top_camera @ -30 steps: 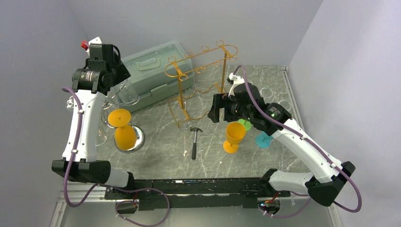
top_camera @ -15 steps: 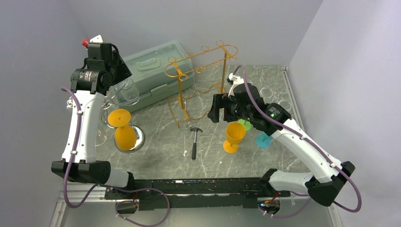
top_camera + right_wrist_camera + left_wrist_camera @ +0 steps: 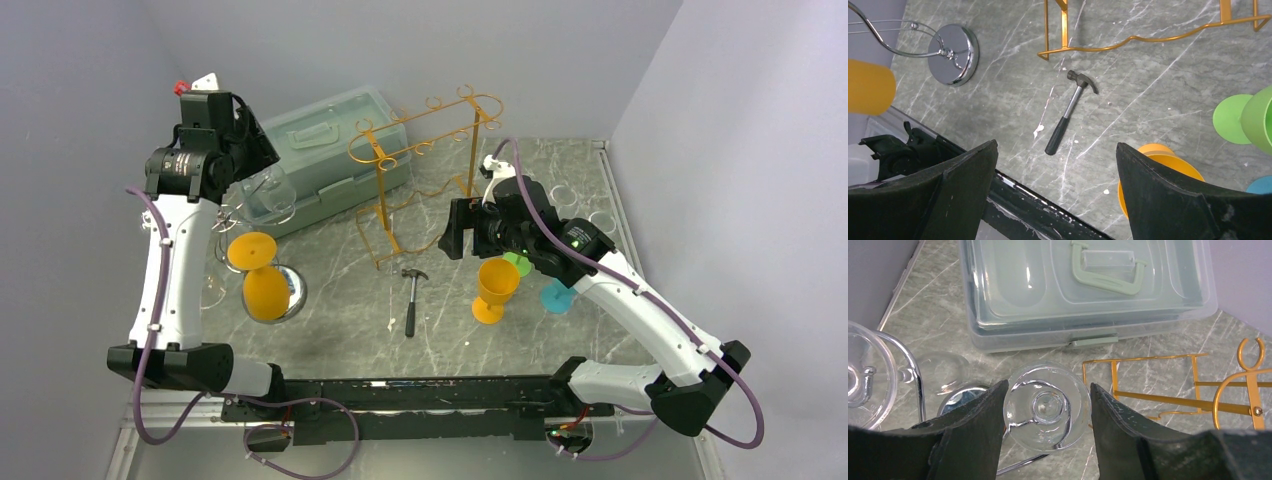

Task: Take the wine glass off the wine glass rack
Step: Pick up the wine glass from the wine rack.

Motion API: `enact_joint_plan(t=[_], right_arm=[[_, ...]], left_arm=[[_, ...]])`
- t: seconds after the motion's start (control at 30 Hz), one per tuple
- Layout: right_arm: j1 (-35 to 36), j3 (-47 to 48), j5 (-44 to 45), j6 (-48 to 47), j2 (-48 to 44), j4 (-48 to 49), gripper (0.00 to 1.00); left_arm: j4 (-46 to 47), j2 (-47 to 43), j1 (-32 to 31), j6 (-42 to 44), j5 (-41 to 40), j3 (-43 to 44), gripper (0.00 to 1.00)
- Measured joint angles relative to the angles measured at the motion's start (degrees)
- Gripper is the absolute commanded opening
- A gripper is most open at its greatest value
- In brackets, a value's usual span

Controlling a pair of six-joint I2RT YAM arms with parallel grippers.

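Your L gripper (image 3: 1048, 389) sat about half open w/ both fingers pressed on the outer edge of the wine glass (image 3: 1047, 412), so you had it pinched. It was clear, colourless glass, seen end-on as concentric rings w/ bright glints & a small round hub at centre. It was up at the back-L of the table (image 3: 1158, 340), just in front of the pale green lidded box (image 3: 1083, 300) & beside the chrome wire rack (image 3: 912, 371); couldn't tell if it was fully free of the wire. Your R gripper (image 3: 1056, 146) was spread wide, holding nothing, above the hammer (image 3: 1068, 112).
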Motion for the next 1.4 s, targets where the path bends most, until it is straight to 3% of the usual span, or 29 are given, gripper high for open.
enact_joint_plan(t=[0.7, 1.4], right_arm=[[0.0, -1.1, 0.0, 0.5, 0.0, 0.8, 0.9], [0.0, -1.2, 0.0, 0.5, 0.0, 0.8, 0.9]], left_arm=[[-3.0, -2.4, -0.1, 0.8, 2.8, 0.2, 0.53], [-5.3, -4.7, -0.1, 1.0, -2.8, 0.0, 0.53]])
